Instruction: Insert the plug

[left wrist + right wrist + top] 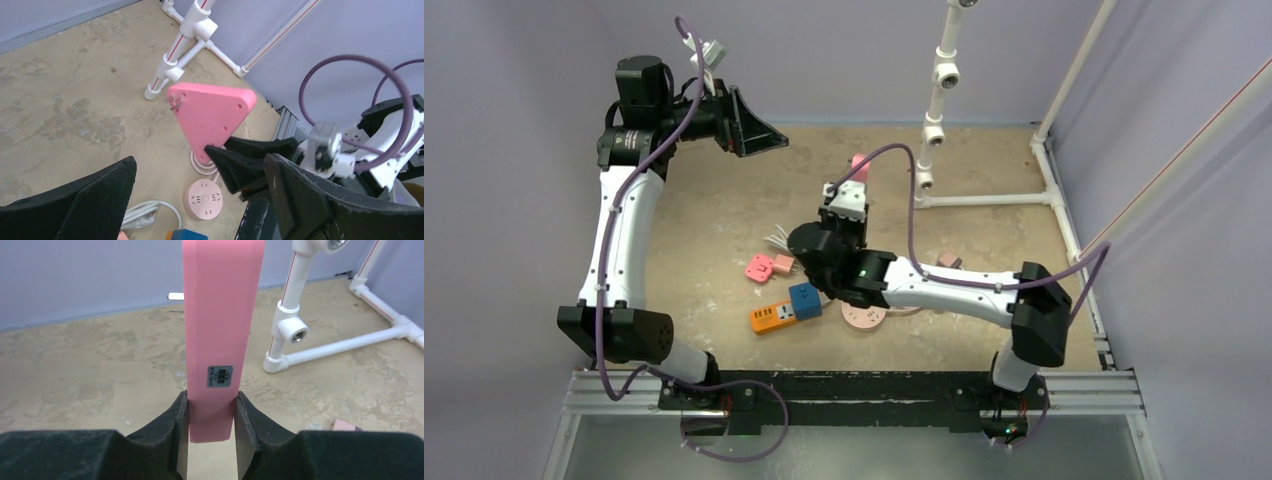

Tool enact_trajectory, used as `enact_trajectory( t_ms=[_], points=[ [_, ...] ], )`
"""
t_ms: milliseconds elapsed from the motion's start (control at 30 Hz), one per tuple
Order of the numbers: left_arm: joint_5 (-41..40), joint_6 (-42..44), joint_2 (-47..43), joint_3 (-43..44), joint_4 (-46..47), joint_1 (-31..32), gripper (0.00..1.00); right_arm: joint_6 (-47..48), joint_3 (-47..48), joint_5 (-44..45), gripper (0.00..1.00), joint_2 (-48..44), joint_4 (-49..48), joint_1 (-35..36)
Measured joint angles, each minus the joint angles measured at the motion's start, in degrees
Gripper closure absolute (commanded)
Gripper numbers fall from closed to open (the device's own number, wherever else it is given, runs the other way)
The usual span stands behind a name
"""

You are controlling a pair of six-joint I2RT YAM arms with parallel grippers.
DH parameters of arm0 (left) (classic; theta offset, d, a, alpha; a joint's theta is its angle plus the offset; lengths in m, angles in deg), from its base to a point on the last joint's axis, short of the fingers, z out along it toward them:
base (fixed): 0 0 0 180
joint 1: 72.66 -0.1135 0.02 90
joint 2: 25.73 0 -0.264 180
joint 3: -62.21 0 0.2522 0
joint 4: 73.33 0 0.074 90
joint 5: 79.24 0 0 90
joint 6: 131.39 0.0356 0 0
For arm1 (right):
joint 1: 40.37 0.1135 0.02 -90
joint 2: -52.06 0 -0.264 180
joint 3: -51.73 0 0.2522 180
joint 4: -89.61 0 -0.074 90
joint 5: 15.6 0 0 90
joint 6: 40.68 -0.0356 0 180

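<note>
My right gripper point(210, 410) is shut on the narrow end of the pink triangular plug point(222, 315) and holds it upright above the table. Metal prongs stick out of the plug's left side. From the top view the plug point(860, 167) rises over the right gripper point(856, 188) mid-table. The left wrist view shows the plug's flat face point(210, 112) and the right gripper's black fingers point(250, 165) clamping its lower corner. A round pink socket point(202, 199) lies on the table below, by the right forearm point(862, 318). My left gripper point(764, 135) hangs high at the back left, open and empty point(200, 165).
An orange power strip point(769, 319) carrying a blue cube plug point(805, 300) lies left of the round socket. A pink adaptor point(760, 268) and a white cable bundle point(776, 240) sit behind it. A white pipe frame point(984, 198) stands at the back right.
</note>
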Motion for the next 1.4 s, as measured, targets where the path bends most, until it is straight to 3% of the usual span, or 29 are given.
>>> enact_trajectory(
  t_ms=[167,300,467,667,833,1400],
  points=[
    [-0.9,-2.6,0.9,-0.3,0.7,1.8,0.01,-7.3,8.4,2.8,1.0,9.7,13.2,2.8],
    [-4.3,-2.3,5.5,4.3,-1.9,7.9,0.01,-17.5,17.4,3.3,1.0,18.0,25.0,5.2],
    [-11.5,3.2,10.9,10.4,-9.4,13.2,0.01,-23.0,18.6,3.3,1.0,21.6,32.3,7.1],
    [-18.6,8.7,11.2,9.1,-18.7,12.9,0.01,-24.1,18.6,3.5,1.0,20.8,34.4,7.0],
    [-19.8,9.7,9.4,1.8,-21.7,13.3,0.01,-24.2,18.7,3.6,1.0,20.8,34.7,6.8],
    [-22.9,8.6,9.8,-1.6,-22.8,17.5,0.01,-22.9,21.2,3.7,1.0,23.3,35.1,6.8]
  ],
)
